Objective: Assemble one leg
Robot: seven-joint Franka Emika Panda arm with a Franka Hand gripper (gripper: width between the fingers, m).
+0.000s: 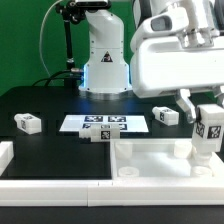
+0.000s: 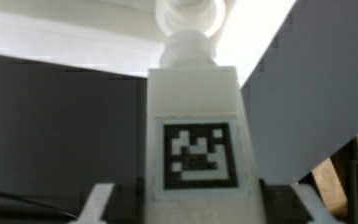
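Note:
My gripper [image 1: 207, 112] is shut on a white leg [image 1: 208, 133] and holds it upright, tag facing out, at the exterior view's right. The leg's lower end is at the right side of the large white tray-like piece [image 1: 150, 165]. In the wrist view the leg [image 2: 197, 110] fills the middle between my two fingers [image 2: 105, 203], and its far end points at a round white fitting [image 2: 190, 15]. My gripper [image 2: 195, 204] clamps the leg's tagged end. Whether the leg is seated in the fitting cannot be told.
Loose legs lie on the black table: one at the exterior view's left [image 1: 28, 123], one by the tray's far edge [image 1: 165, 116], and one [image 1: 100, 137] in front of the marker board [image 1: 103, 123]. A white block [image 1: 5, 156] sits at the left edge. The robot base [image 1: 105, 60] stands behind.

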